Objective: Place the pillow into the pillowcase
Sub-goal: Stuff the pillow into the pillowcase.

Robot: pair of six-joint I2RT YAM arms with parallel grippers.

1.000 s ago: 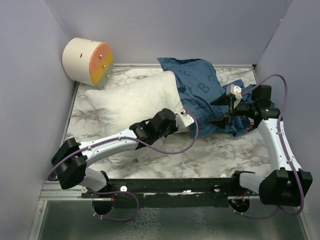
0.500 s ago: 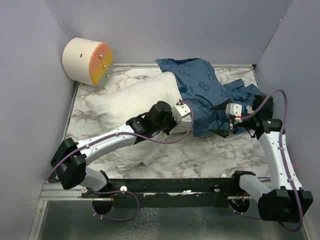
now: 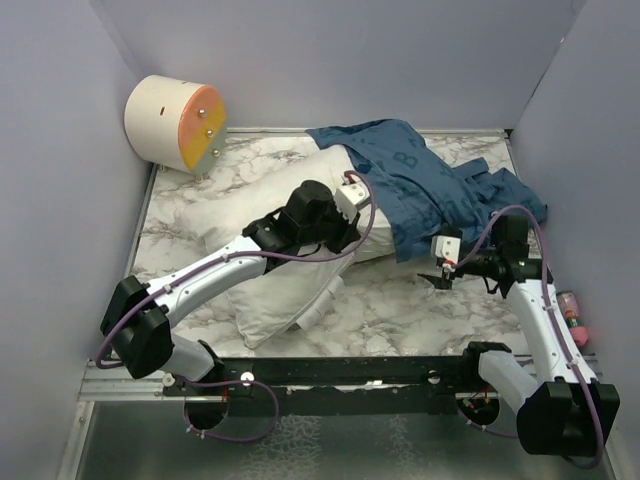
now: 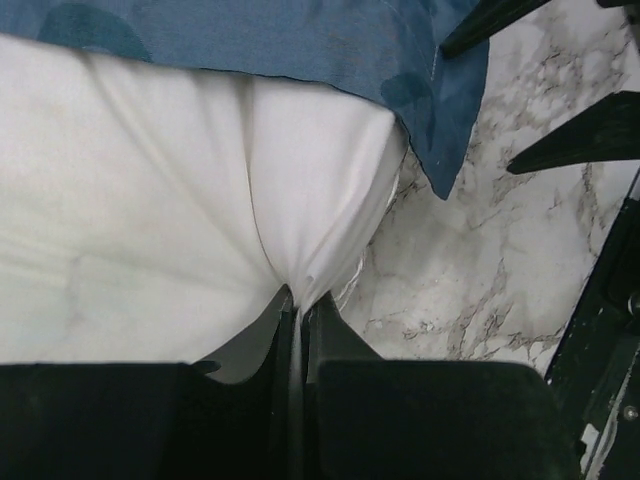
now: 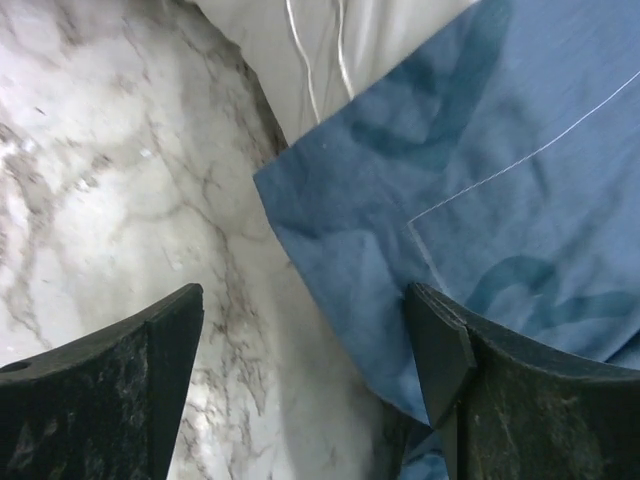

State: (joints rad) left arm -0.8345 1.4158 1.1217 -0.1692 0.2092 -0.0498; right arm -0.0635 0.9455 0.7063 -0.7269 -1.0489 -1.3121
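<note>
The white pillow lies slanted across the marble table, its right end under the blue pillowcase. My left gripper is shut on a pinch of pillow fabric at the pillow's near edge, just beside the pillowcase's hem. My right gripper hovers open over bare marble, just in front of the pillowcase's near corner. That corner reaches in between its jaws, which grip nothing. A strip of pillow shows beyond the corner.
A cream cylinder with an orange face stands at the back left corner. A small pink object lies at the table's right edge by the right arm. Grey walls close in the marble table on three sides.
My left gripper has lifted the pinched pillow edge and carried it toward the back. My right gripper has drawn back toward the near edge, off the pillowcase, which now lies flatter.
</note>
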